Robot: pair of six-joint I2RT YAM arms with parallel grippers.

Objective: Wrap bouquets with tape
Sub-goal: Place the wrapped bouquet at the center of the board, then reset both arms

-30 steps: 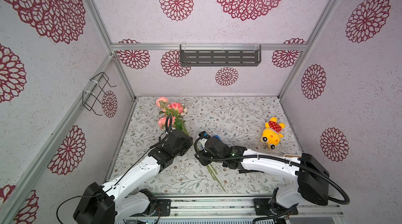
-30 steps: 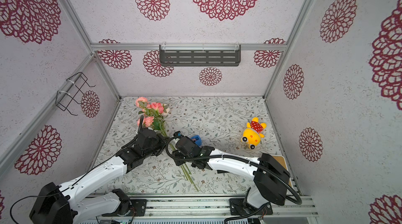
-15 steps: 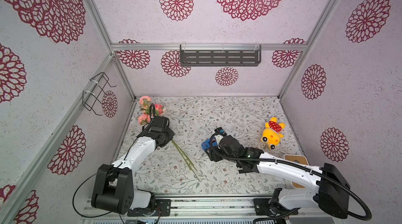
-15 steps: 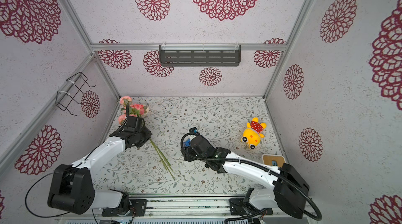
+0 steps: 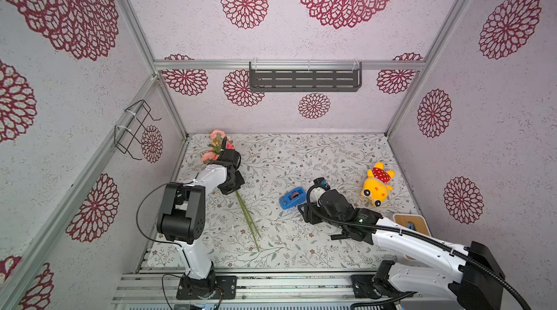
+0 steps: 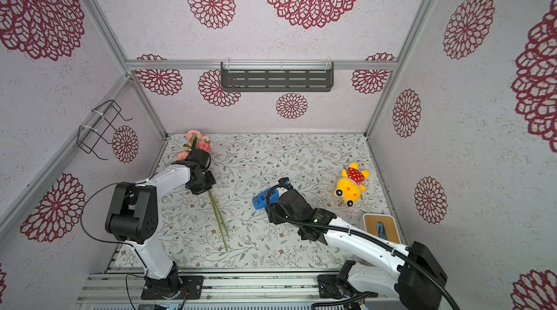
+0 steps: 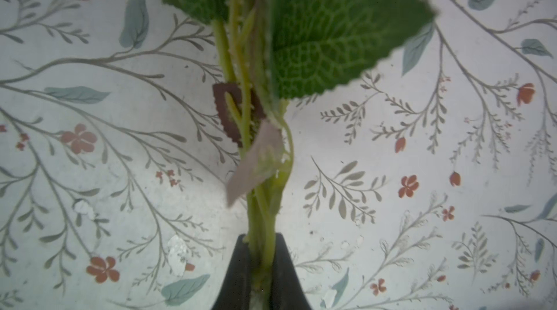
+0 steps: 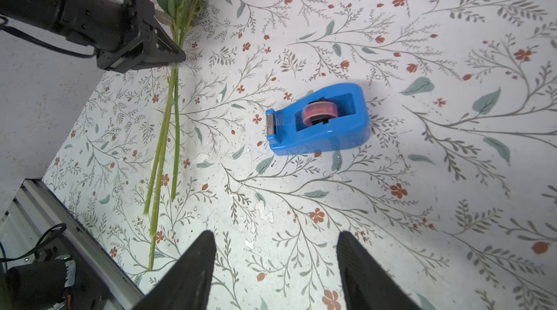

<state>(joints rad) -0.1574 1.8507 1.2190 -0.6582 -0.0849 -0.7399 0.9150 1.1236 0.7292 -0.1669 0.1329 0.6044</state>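
Note:
The bouquets (image 5: pixel 247 218) lie on the floral cloth at the left. Their pink blooms (image 5: pixel 215 142) are near the left rear corner, and the thin green stems (image 8: pixel 164 142) trail toward the front. My left gripper (image 7: pixel 261 242) is shut on the stems just below the leaves, as both top views also show (image 6: pixel 202 187). A pale flap (image 7: pixel 256 161) and a dark serrated scrap cling to the stems past the grip. The tape sits in its blue dispenser (image 5: pixel 292 198) (image 8: pixel 319 118) mid-table. My right gripper (image 8: pixel 275 239) is open and empty, a short way from the dispenser and touching nothing.
A yellow plush toy (image 5: pixel 376 185) lies at the right. A wooden board (image 5: pixel 410 224) sits by the right wall behind my right arm. A dark shelf (image 5: pixel 304 80) hangs on the rear wall and a wire basket (image 5: pixel 135 127) on the left wall. A metal rail (image 5: pixel 271 287) runs along the front.
My left gripper carried the bouquets from mid-table toward the left rear corner. My right gripper left the stems, drew back to the right and opened wider. The dispenser now stands apart from it.

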